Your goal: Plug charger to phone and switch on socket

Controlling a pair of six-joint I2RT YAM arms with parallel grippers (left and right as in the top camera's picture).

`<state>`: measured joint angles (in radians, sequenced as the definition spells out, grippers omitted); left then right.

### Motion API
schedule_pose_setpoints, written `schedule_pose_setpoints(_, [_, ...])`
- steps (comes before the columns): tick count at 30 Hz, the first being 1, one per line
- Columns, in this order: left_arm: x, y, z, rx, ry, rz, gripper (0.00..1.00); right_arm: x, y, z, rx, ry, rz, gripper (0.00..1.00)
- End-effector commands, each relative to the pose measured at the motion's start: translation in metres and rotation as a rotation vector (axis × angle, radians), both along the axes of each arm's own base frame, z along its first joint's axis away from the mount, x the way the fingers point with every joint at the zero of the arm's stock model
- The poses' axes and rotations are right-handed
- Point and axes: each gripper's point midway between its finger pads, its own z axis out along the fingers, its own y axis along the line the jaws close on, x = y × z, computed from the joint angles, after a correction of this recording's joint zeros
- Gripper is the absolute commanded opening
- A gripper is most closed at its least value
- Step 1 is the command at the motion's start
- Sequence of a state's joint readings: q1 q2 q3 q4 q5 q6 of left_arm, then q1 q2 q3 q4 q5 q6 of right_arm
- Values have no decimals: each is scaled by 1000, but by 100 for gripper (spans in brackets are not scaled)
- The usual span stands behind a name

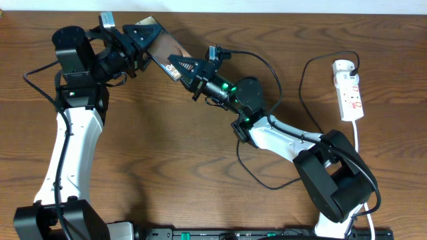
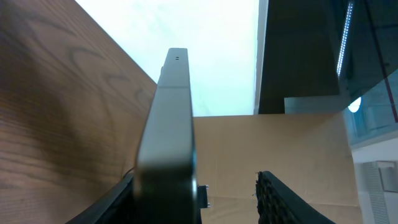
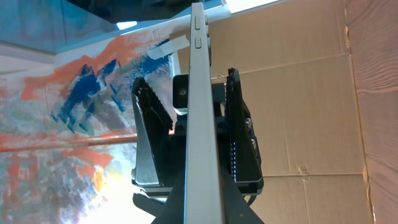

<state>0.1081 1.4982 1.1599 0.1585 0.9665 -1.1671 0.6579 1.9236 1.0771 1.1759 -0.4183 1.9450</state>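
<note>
Two claws meet on the phone (image 1: 170, 47), held edge-up over the tabletop (image 1: 167, 133): right claw (image 1: 176, 67) clamped on it, left claw (image 1: 147, 37) half-wide around it, so this looks like a handover, and next the left should close on the phone.

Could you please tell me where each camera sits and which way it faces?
Overhead: above the table, looking down; left arm, right arm show.
Left wrist: on left arm, looking along the phone's edge; left gripper open around it.
Right wrist: on right arm, facing the left gripper; right gripper shut on the phone.
Shared: both wrists see the phone edge-on.
</note>
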Motion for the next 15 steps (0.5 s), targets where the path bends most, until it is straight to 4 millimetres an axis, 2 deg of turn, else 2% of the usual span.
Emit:
schedule_pose_setpoints(1, [-1,-3,11,5,-33,-16,52,-10,7,11,10,-47,14,1])
schedule_pose_setpoints(15, [0,-3,11,5,-33,-16,53,-16,11,10,0,-59,41,1])
